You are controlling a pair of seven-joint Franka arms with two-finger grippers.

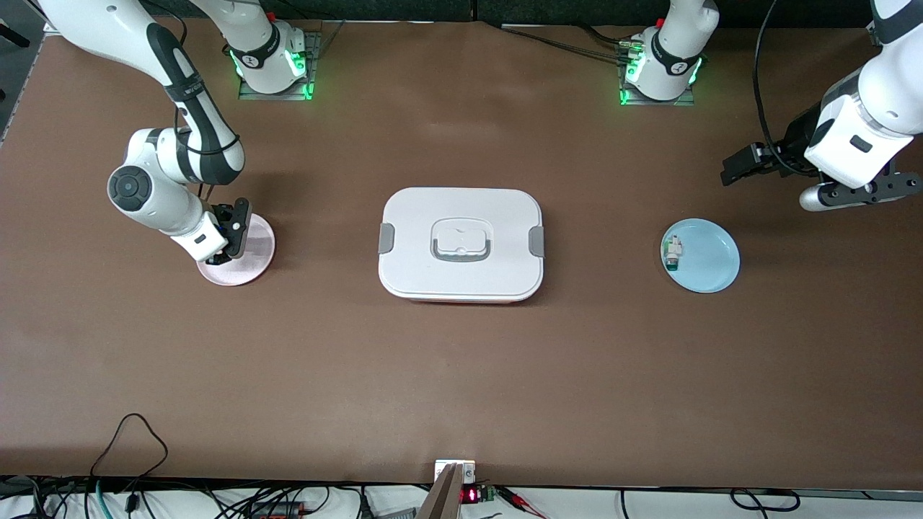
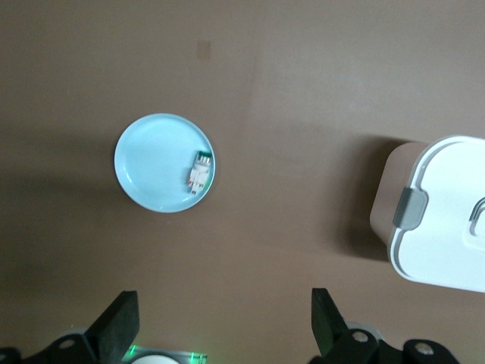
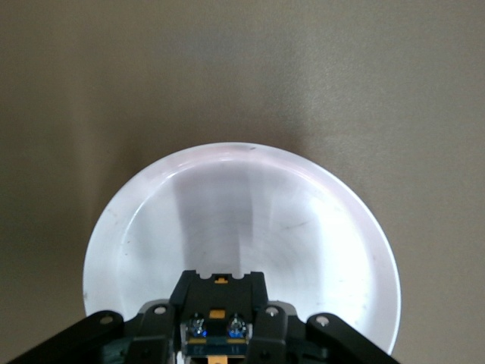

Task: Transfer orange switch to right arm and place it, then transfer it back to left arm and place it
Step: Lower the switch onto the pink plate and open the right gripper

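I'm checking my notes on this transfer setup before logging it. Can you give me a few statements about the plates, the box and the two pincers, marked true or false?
1. The right pincer is shut on the orange switch over the pink plate. True.
2. The left pincer is shut. False: its fingers stand wide apart, holding nothing.
3. The blue plate holds a small white-and-green component. True.
4. The box has its lid off. False: the lid is on.
5. The box stands between the two plates. True.
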